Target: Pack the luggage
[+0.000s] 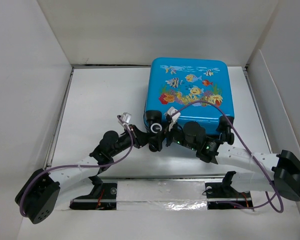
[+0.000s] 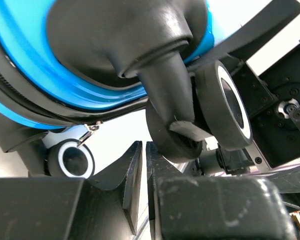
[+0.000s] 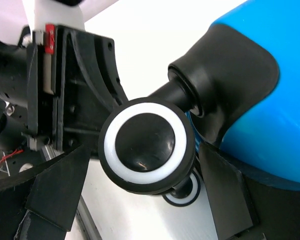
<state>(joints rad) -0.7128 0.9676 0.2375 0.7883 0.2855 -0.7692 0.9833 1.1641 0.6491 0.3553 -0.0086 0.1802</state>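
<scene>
The blue luggage (image 1: 190,90) lies flat and closed at the back right of the table, fish print up. Both grippers meet at its near-left corner wheel (image 1: 156,128). My left gripper (image 1: 151,141) is shut and empty, its fingertips (image 2: 143,145) just below the black caster wheel (image 2: 222,105) under the blue shell (image 2: 50,65). My right gripper (image 1: 166,134) is open; in the right wrist view its fingers (image 3: 55,185) stand on either side of the white-ringed wheel (image 3: 145,142), with gaps on both sides. The blue shell (image 3: 275,65) is at upper right.
White walls (image 1: 35,75) enclose the table on the left, back and right. A silver taped strip (image 1: 160,192) runs along the near edge between the arm bases. A second wheel (image 2: 72,160) shows further back. Purple cables (image 1: 250,150) loop over both arms.
</scene>
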